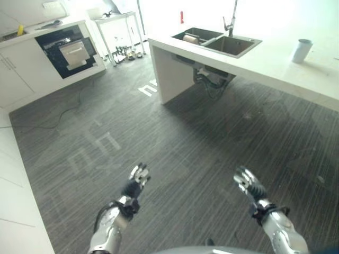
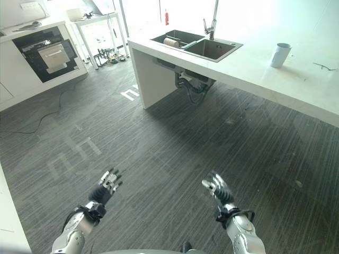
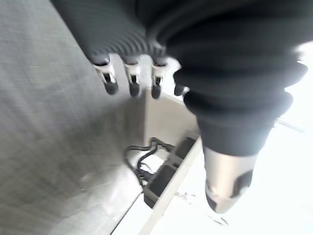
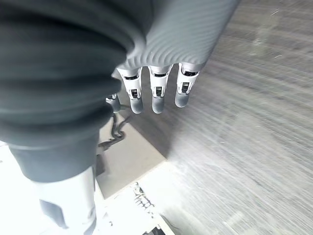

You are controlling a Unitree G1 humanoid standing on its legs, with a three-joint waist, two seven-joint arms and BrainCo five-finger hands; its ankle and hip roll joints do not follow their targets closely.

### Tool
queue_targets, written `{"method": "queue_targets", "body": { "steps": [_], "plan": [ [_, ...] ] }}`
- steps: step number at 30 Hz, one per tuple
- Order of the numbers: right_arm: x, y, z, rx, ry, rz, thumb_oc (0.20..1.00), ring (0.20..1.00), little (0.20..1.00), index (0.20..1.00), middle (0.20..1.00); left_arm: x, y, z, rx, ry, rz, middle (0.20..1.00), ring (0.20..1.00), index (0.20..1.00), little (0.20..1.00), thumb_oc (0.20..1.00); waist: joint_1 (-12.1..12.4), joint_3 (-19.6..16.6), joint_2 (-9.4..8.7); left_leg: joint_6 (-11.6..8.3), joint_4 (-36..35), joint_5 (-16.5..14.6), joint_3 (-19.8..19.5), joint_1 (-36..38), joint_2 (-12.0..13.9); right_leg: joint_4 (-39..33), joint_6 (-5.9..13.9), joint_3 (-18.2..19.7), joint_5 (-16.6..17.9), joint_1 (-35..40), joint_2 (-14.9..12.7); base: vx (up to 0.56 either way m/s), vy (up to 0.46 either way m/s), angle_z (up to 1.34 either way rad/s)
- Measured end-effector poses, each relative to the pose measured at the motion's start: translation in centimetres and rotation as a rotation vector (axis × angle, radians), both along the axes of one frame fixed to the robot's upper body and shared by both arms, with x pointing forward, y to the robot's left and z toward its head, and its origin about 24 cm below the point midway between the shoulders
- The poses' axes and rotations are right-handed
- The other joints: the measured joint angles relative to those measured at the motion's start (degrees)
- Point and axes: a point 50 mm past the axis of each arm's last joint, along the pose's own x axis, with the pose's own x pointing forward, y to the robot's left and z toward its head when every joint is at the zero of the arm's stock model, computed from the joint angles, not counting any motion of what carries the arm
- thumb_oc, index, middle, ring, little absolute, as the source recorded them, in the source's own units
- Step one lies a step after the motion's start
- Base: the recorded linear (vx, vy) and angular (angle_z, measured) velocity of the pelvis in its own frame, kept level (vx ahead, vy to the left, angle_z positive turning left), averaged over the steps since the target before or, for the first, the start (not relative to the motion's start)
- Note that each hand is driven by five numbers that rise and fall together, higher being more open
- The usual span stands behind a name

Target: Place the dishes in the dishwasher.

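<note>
Both hands hang over the dark striped floor, far from the counter. My left hand (image 1: 139, 175) is open and empty, fingers (image 3: 131, 81) relaxed. My right hand (image 1: 248, 183) is open and empty too, its fingers (image 4: 155, 90) straight. A white island counter (image 1: 275, 61) holds a double sink (image 1: 230, 45) with a faucet (image 1: 231, 21). A beige roll (image 1: 189, 38) lies in the sink's left basin. A white cup (image 1: 302, 51) stands upright on the counter to the right of the sink. An open dark appliance (image 1: 66, 50) with a pulled-out white panel sits in the white cabinets at the far left.
A small table (image 1: 117, 24) with items beneath stands at the back. Pipes (image 1: 209, 79) hang under the sink. A red bottle (image 1: 181, 17) stands behind the counter. A thin utensil (image 2: 324, 66) lies at the counter's right end. Wide floor (image 1: 175, 143) separates me from the counter.
</note>
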Motion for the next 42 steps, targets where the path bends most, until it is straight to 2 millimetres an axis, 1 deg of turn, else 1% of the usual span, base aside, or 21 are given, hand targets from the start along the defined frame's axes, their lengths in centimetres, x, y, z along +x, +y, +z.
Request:
{"method": "queue_targets", "body": {
  "steps": [2,3,5,8,10,11,17,21,26,31,34,37,39,40,41,42],
  "plan": [
    [0.0,0.1,0.0,0.001,-0.002,0.007,1.000,1.000,1.000,1.000,1.000,0.1,0.5,0.3,0.023,-0.011,0.004,1.000,1.000,1.000,1.000,1.000,-0.07,0.52,-0.30,-0.27,0.00,-0.18,-0.03,-0.04,-0.05,0.00,0.04,-0.04,-0.02,-0.02,-0.06,0.00,0.000,0.00],
    [0.1,0.1,0.3,0.003,-0.017,0.020,1.000,1.000,1.000,1.000,1.000,0.2,0.5,0.9,0.028,-0.037,0.004,1.000,1.000,1.000,1.000,1.000,-0.04,0.75,-0.70,-0.27,0.00,-0.18,-0.07,-0.06,-0.04,0.00,0.03,-0.10,-0.02,-0.01,-0.06,0.00,0.000,0.00],
    [0.4,0.4,1.2,0.010,-0.067,0.048,1.000,1.000,1.000,1.000,1.000,0.6,0.1,2.0,0.017,-0.106,-0.002,1.000,1.000,1.000,1.000,1.000,-0.03,0.83,-1.07,-0.26,0.00,-0.18,-0.10,-0.07,-0.10,0.00,0.03,-0.15,-0.01,-0.01,-0.14,0.00,0.000,0.00],
    [0.4,0.9,2.6,0.019,-0.146,0.093,1.000,1.000,1.000,1.000,1.000,0.3,0.1,2.8,0.024,-0.163,0.008,1.000,1.000,1.000,1.000,1.000,0.00,0.83,-1.18,-0.27,0.00,-0.19,-0.20,-0.10,-0.12,0.00,-0.12,-0.26,0.09,0.02,-0.19,0.00,0.000,0.00],
    [0.4,1.0,3.0,0.024,-0.168,0.112,1.000,1.000,1.000,1.000,1.000,0.1,0.2,2.9,0.028,-0.175,0.013,1.000,1.000,1.000,1.000,1.000,0.06,0.85,-1.27,-0.27,0.00,-0.20,-0.28,-0.15,-0.13,0.01,-0.24,-0.41,0.16,0.04,-0.23,0.01,0.011,0.04],
    [0.2,1.2,3.2,0.028,-0.181,0.126,1.000,1.000,1.000,1.000,1.000,-0.1,0.2,3.3,0.032,-0.196,0.014,1.000,1.000,1.000,1.000,1.000,0.06,0.91,-1.41,-0.26,0.00,-0.20,-0.35,-0.17,-0.15,0.01,-0.24,-0.50,0.16,0.04,-0.25,0.01,0.012,0.03],
    [0.3,1.0,3.5,0.017,-0.199,0.142,1.000,1.000,1.000,1.000,1.000,-0.2,0.4,3.8,0.045,-0.222,0.007,1.000,1.000,1.000,1.000,1.000,0.34,0.89,-2.40,-0.27,0.00,-0.22,-0.53,-0.32,-0.24,0.01,-0.21,-1.16,0.16,0.08,-0.44,0.00,0.008,0.04],
    [0.3,1.0,3.5,0.017,-0.206,0.144,1.000,1.000,1.000,1.000,1.000,-0.2,0.4,4.0,0.046,-0.230,0.007,1.000,1.000,1.000,1.000,1.000,0.31,0.89,-2.43,-0.27,0.00,-0.22,-0.52,-0.32,-0.27,0.01,-0.22,-1.23,0.17,0.08,-0.47,0.00,0.000,0.00],
    [0.7,1.1,4.6,0.005,-0.262,0.152,1.000,1.000,1.000,1.000,1.000,0.2,0.5,4.5,0.068,-0.257,0.000,1.000,1.000,1.000,1.000,1.000,0.09,0.90,-2.39,-0.27,0.00,-0.21,-0.50,-0.32,-0.25,0.01,-0.21,-1.18,0.16,0.08,-0.44,0.00,-0.009,0.00],
    [0.7,0.8,4.8,-0.032,-0.274,0.128,1.000,1.000,1.000,1.000,1.000,0.8,0.0,6.2,0.065,-0.338,-0.017,1.000,1.000,1.000,1.000,1.000,-0.31,0.86,-2.31,-0.06,0.01,-0.05,-0.27,-0.21,-0.12,0.01,-0.07,-0.85,0.06,0.07,-0.26,0.00,-0.104,-0.02],
    [0.8,0.7,5.0,-0.057,-0.283,0.140,1.000,1.000,1.000,1.000,1.000,1.3,-0.1,6.6,0.065,-0.361,-0.024,1.000,1.000,1.000,1.000,1.000,-0.45,0.86,-2.19,-0.12,0.02,-0.03,-0.22,-0.19,0.04,0.00,-0.03,-0.72,0.03,0.06,-0.09,0.01,-0.159,-0.03],
    [1.0,0.7,6.1,-0.071,-0.329,0.157,1.000,1.000,1.000,1.000,1.000,1.6,-0.3,6.9,0.064,-0.376,-0.030,1.000,1.000,1.000,1.000,1.000,-0.72,0.90,-1.86,-0.30,0.02,-0.10,-0.02,-0.08,0.27,0.00,-0.01,-0.06,-0.07,-0.03,0.26,0.04,-0.174,-0.08],
    [1.0,0.8,6.2,-0.070,-0.337,0.162,1.000,1.000,1.000,1.000,1.000,1.6,-0.3,7.0,0.062,-0.381,-0.040,1.000,1.000,1.000,1.000,1.000,-1.02,0.90,-1.77,-0.24,0.36,0.07,0.05,0.00,0.44,0.00,0.24,0.15,-0.39,-0.04,0.46,0.04,-0.284,-0.10],
    [1.0,0.8,6.2,-0.068,-0.340,0.174,1.000,1.000,1.000,1.000,1.000,1.5,-0.3,6.9,0.061,-0.380,-0.048,1.000,1.000,1.000,1.000,1.000,-1.07,0.99,-1.89,-1.11,1.50,-0.28,1.13,-0.20,0.80,-0.01,0.16,0.69,-0.79,-0.08,0.77,-0.02,-0.292,-0.16],
    [1.2,0.9,6.3,-0.065,-0.345,0.184,1.000,1.000,1.000,1.000,1.000,1.3,-0.1,6.7,0.067,-0.374,-0.046,1.000,1.000,1.000,1.000,1.000,-0.91,1.39,-2.68,-3.78,8.41,-2.24,1.31,-3.33,1.16,0.99,-1.05,0.94,-1.54,-1.15,1.13,-0.03,-0.325,-0.12],
    [1.3,1.0,6.3,-0.062,-0.349,0.191,1.000,1.000,1.000,1.000,1.000,1.8,0.0,7.1,0.079,-0.392,-0.055,1.000,1.000,1.000,1.000,1.000,-1.18,2.33,-4.63,-5.35,21.19,-3.64,1.72,-10.17,1.52,3.57,-3.14,2.05,-2.85,-3.18,-0.59,0.00,-0.139,0.02]
  ]
}}
